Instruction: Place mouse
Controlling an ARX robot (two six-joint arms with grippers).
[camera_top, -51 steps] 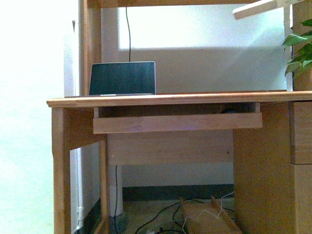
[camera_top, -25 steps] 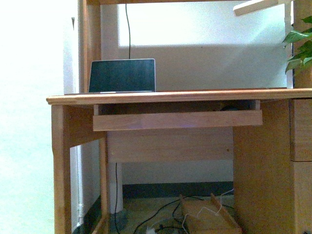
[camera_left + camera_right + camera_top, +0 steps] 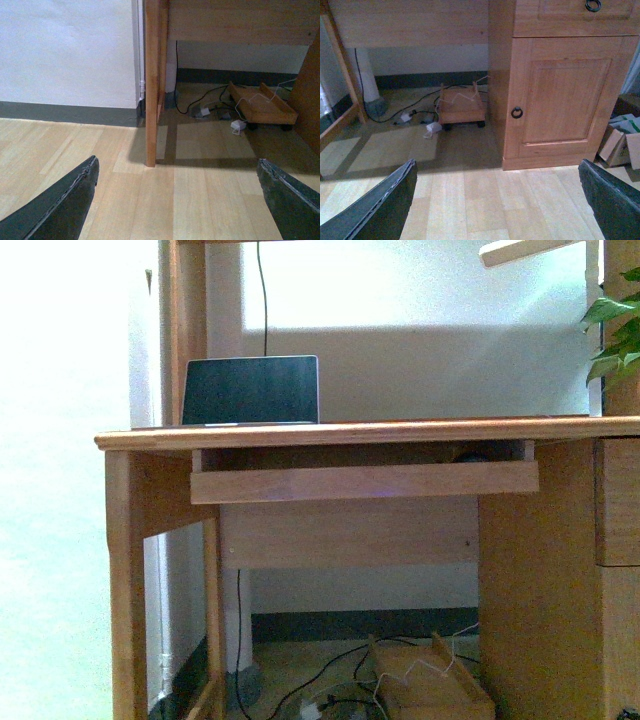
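Note:
In the front view a small dark domed shape, the mouse [image 3: 471,456], just shows above the front lip of the pull-out tray [image 3: 364,481] under the desk top [image 3: 360,431], towards its right end. Neither arm shows in that view. My left gripper [image 3: 177,200] is open and empty, low over the wooden floor, facing the desk's left leg [image 3: 151,85]. My right gripper [image 3: 495,202] is open and empty over the floor, facing the desk's cabinet door [image 3: 565,100]. The mouse is out of view in both wrist views.
A laptop [image 3: 251,390] stands open on the desk at the left. A plant [image 3: 618,330] is at the right edge. Under the desk lie cables and a low wooden trolley [image 3: 430,690], which also shows in the right wrist view [image 3: 461,107]. Cardboard boxes [image 3: 622,142] sit beside the cabinet.
The front view has shifted a little: the desk and laptop sit slightly higher in the picture and more floor shows. Nothing on the desk has moved.

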